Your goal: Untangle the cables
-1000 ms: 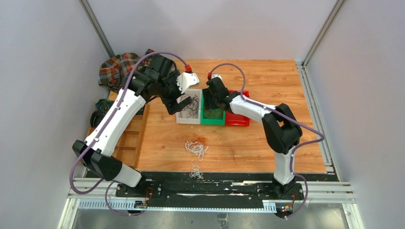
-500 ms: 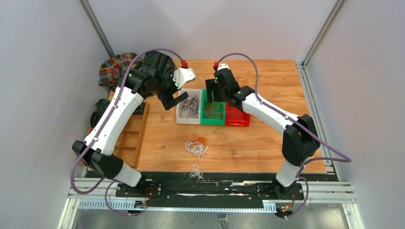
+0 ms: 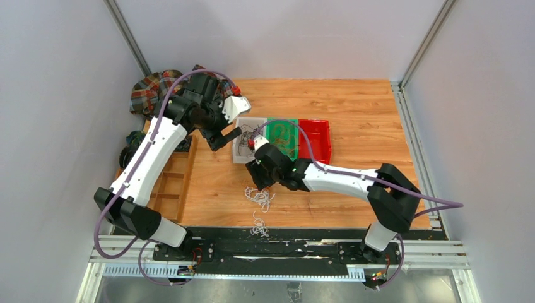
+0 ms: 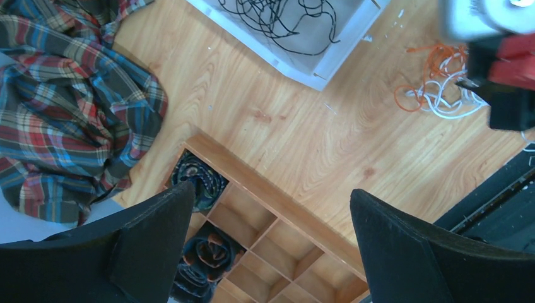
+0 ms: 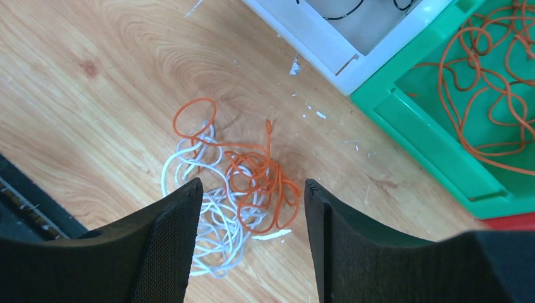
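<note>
A loose tangle of orange and white cables [image 3: 260, 192] lies on the wooden table in front of the bins; it shows close up in the right wrist view [image 5: 233, 189] and at the edge of the left wrist view [image 4: 435, 88]. My right gripper [image 3: 257, 183] [image 5: 252, 184] hangs open just above this tangle, holding nothing. A small white strand [image 3: 258, 224] lies nearer the table's front edge. Black cables fill the white bin [image 3: 243, 151] [image 4: 334, 57], and orange ones lie in the green bin [image 3: 282, 136] [image 5: 441, 145]. My left gripper [image 3: 217, 140] [image 4: 271, 189] is wide open and empty, left of the white bin.
A red bin [image 3: 314, 140] stands right of the green one. A wooden compartment tray [image 3: 170, 180] [image 4: 277, 214] sits at the left with dark rolled items [image 4: 199, 183] in it. A plaid cloth [image 3: 154, 88] [image 4: 63, 107] lies at the back left.
My right arm has swung from above the green bin toward the front and down over the orange and white tangle. My left gripper has drifted left, off the white bin.
</note>
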You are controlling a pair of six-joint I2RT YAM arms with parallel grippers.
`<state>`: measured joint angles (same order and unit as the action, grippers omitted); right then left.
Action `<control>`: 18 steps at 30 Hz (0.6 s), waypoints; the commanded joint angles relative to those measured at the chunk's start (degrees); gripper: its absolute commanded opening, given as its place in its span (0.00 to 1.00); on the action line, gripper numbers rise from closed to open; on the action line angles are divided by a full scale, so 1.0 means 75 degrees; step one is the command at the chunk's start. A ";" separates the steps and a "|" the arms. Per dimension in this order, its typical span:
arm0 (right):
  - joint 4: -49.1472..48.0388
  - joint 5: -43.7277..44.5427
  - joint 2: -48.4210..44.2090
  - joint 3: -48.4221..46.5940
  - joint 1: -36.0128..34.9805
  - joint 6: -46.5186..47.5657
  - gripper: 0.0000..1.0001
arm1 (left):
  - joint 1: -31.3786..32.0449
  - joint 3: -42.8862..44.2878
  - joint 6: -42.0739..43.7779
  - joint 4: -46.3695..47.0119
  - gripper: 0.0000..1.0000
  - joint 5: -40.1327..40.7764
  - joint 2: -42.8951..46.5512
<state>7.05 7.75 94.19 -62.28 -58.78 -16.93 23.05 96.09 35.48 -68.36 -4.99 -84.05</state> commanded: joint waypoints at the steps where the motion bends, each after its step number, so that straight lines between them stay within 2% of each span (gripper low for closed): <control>1: -0.0584 0.0097 0.0555 -0.0032 0.0022 -0.0044 0.59 | -0.0018 -0.0186 -0.0020 -0.0112 0.98 -0.0133 0.0438; 4: -0.0616 0.0025 0.0977 -0.0268 0.0022 0.0103 0.54 | -0.0026 -0.0236 -0.0032 -0.0118 0.98 -0.0131 0.0519; 8: -0.0633 -0.0258 0.1386 -0.0463 0.0033 0.0159 0.41 | -0.0029 -0.0193 -0.0090 -0.0118 0.98 -0.0137 0.0513; 12: -0.0641 -0.0256 0.1364 -0.0390 0.0070 0.0105 0.20 | -0.0026 -0.0122 -0.0142 -0.0105 0.98 -0.0143 0.0473; 14: -0.0657 -0.0185 0.1158 -0.0352 0.0117 0.0125 0.04 | -0.0023 -0.0122 -0.0171 -0.0108 0.98 -0.0142 0.0479; 15: -0.0654 -0.0133 0.1028 -0.0355 0.0134 0.0154 0.01 | -0.0017 -0.0130 -0.0177 -0.0100 0.98 -0.0153 0.0489; 18: -0.0626 -0.0037 0.0517 -0.0401 0.0222 0.0271 0.01 | -0.0019 -0.0178 -0.0119 -0.0108 0.98 -0.0186 0.0558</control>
<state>2.96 6.07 103.83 -63.81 -58.22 -16.19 23.05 94.76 34.92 -69.10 -5.54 -81.25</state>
